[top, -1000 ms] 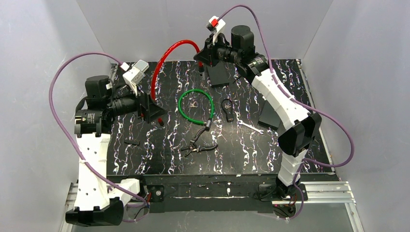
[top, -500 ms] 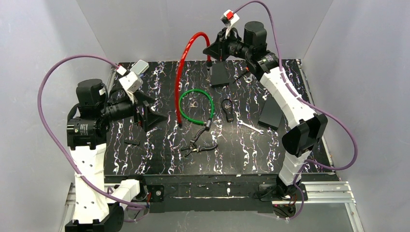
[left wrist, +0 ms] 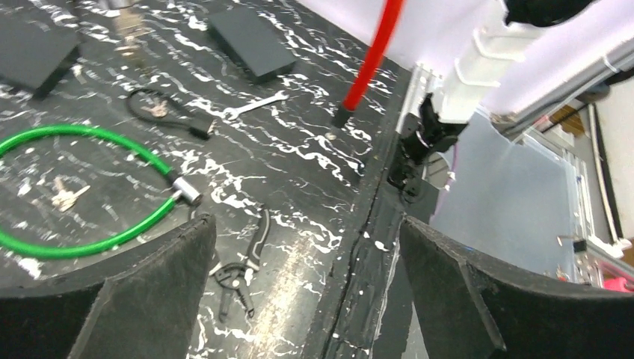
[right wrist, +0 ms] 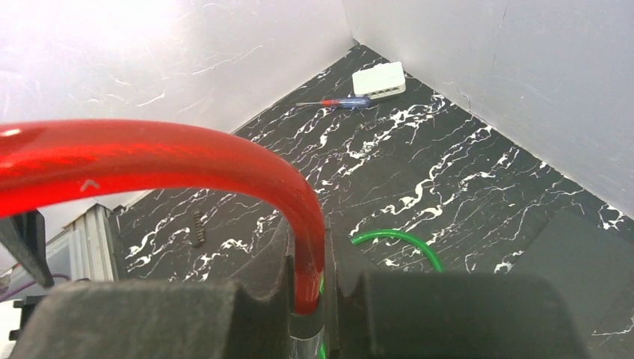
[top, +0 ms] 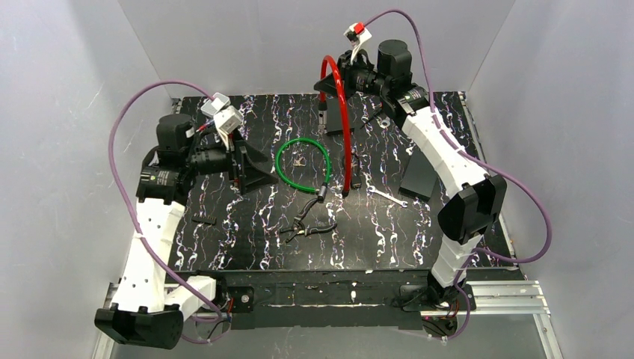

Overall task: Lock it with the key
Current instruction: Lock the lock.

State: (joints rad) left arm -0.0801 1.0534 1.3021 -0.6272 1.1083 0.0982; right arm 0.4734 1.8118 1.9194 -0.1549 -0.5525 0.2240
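The red cable lock (top: 345,127) is a glossy, translucent plastic-coated cable. It hangs in a tall arch from the right claw (top: 329,78) above the far side of the table (top: 224,247). Its free end, tipped with a dark cap, drops towards the table top beside a small black loop (top: 351,163); whether the cap touches the surface cannot be told. In the right wrist view the cable (right wrist: 187,153) curves down into the narrow gap of that claw (right wrist: 306,299), pinched tight between the blocky black fingers.

The left claw (top: 250,168) is spread wide with nothing in it, its wedge-shaped matte fingers (left wrist: 149,284) hanging over the table's near left part.

The table top is black with white marble-like veins. On it lies a green cable ring (top: 278,166) with small metal keys (top: 299,159) inside it, black-handled pliers (top: 306,226) just nearer, and a thin silver wrench (top: 387,197) to the right.
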